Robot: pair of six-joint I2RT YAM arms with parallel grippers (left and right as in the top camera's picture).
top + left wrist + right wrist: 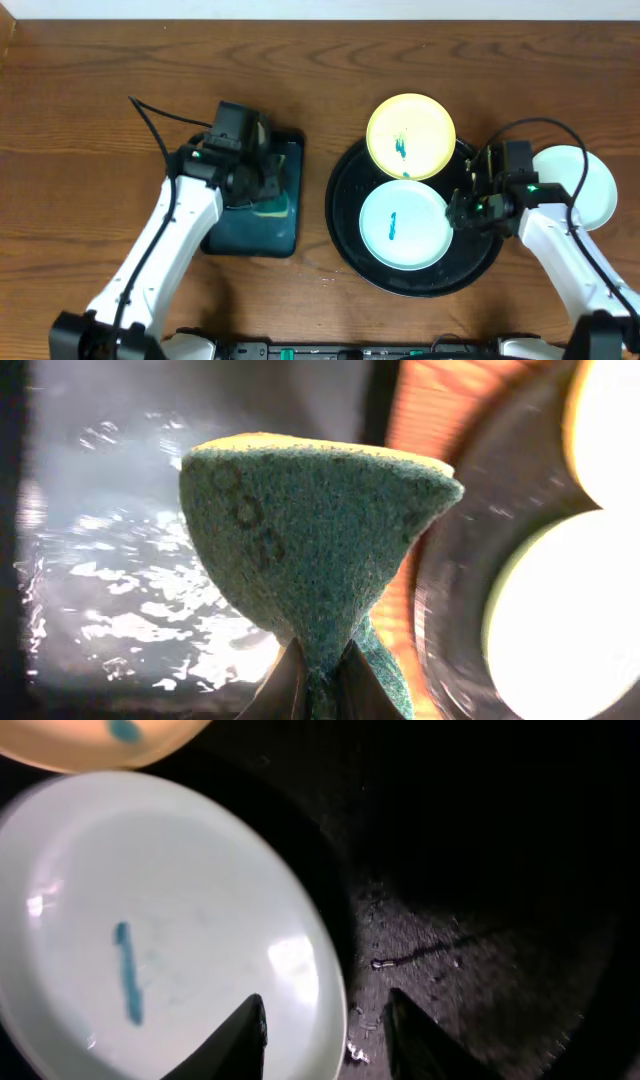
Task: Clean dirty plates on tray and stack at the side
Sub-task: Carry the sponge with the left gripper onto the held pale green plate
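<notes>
Pinching a green sponge (310, 540), the left gripper (318, 685) hung over the teal tray (268, 236); only the right wrist view showed the right gripper (326, 1030) spread astride the mint plate (180, 910) rim.

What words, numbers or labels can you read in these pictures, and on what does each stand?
Nothing is readable.
sponge: faint dark marks, perhaps digits, too blurred to read.
smeared mint-white plate and yellow plate: blue-green smears only, no writing.
</notes>
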